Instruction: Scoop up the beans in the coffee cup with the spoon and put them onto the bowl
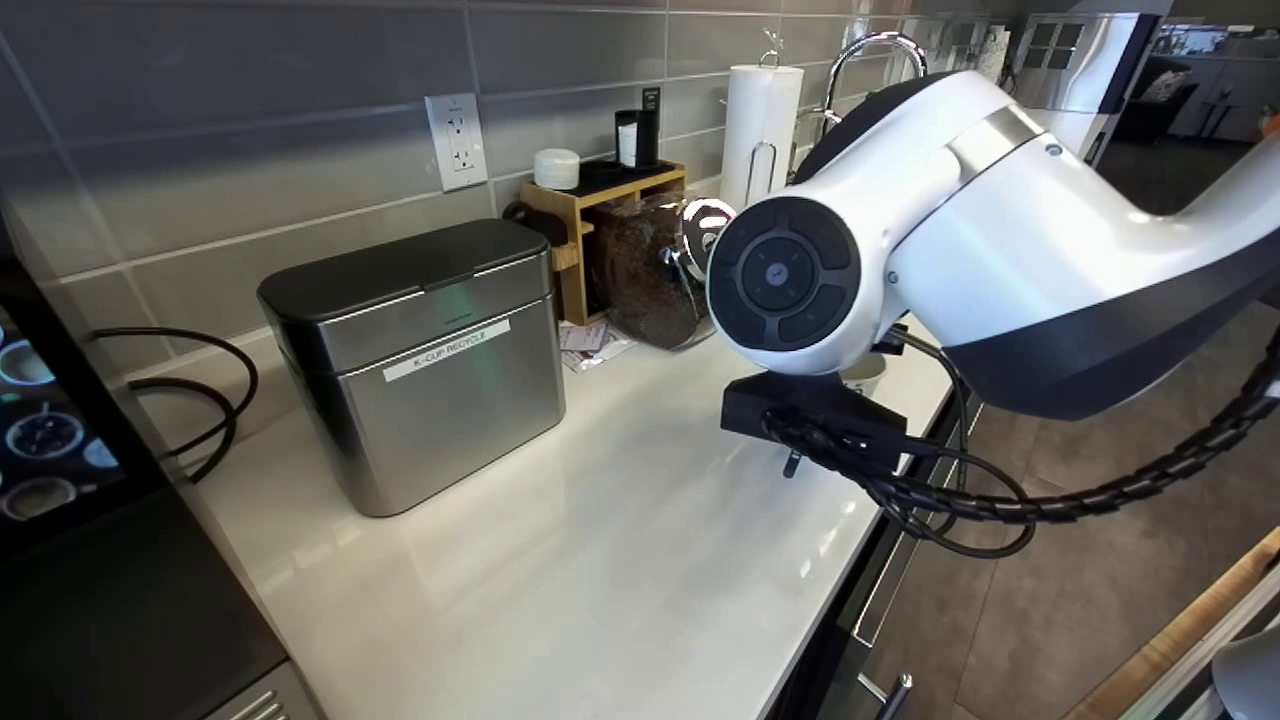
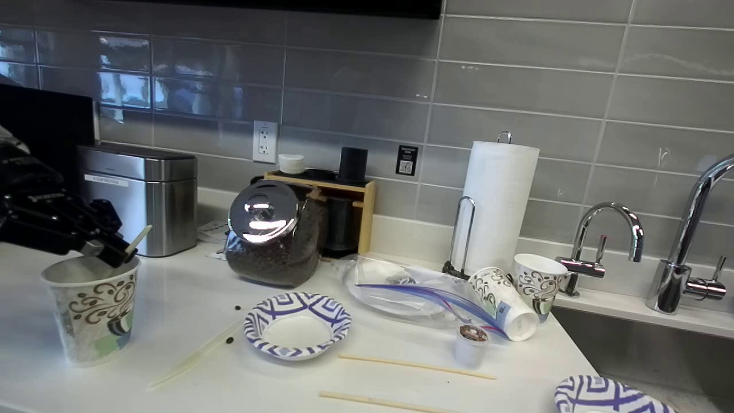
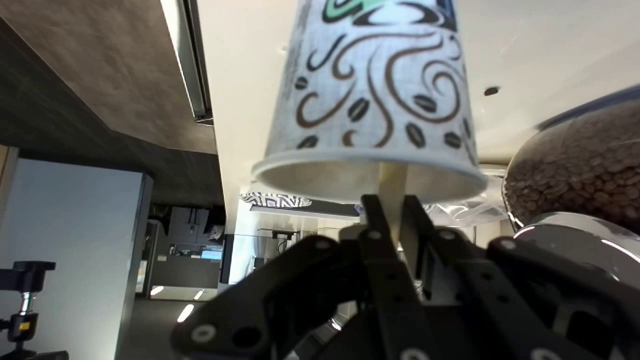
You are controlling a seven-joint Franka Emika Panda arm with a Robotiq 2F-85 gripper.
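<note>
Gripper narrow, its fingers pressed on the handle of the spoon. In an exterior view, the spoon's long axis is tilted: handle end points up and right; lower end runs into the coffee cup, tip hidden. Coffee cup upright at scene left, mouth up. Bowl well apart, to its right, also mouth up.

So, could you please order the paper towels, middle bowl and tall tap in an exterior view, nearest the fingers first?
1. Middle bowl: picture right of the fingers.
2. Paper towels: farther right, by the wall.
3. Tall tap: farthest right, at the sink.
</note>
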